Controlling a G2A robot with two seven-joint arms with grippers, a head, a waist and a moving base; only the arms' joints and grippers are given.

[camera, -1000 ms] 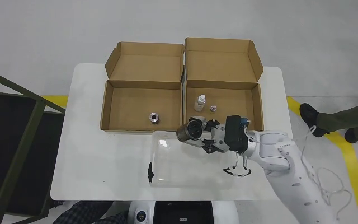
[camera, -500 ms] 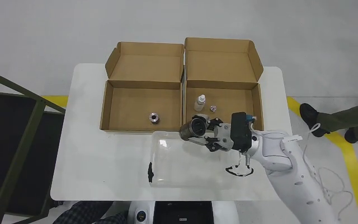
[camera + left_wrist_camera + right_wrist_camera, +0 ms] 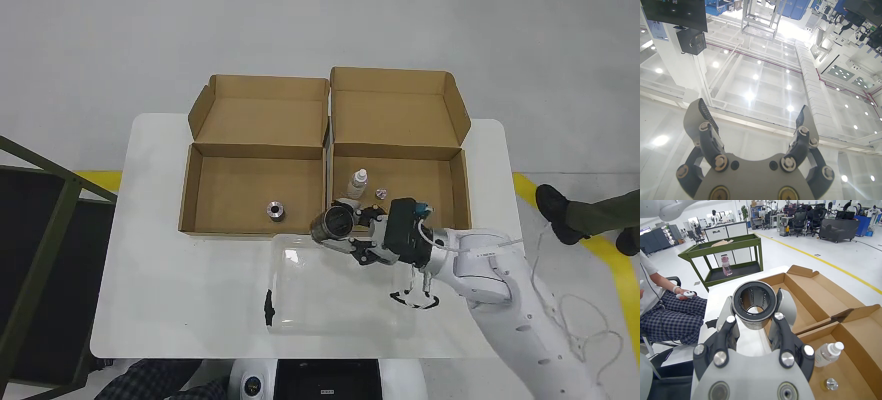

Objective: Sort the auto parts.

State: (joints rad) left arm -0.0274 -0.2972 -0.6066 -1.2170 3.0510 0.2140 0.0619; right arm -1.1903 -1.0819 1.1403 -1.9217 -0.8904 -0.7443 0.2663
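My right gripper (image 3: 346,227) pinches the bearing (image 3: 755,321) at three o'clock from the metal bushing (image 3: 274,210); my left gripper (image 3: 753,111) is spread wide.

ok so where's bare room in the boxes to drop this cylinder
The box holding one metal ring is mostly bare, from the ring to its outer wall. The other box is crowded by the bottle and cap near the cylinder; free toward its outer side.

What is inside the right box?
The box holds a bottle and a small metal part. The right pincer with its cylinder covers the near left corner.
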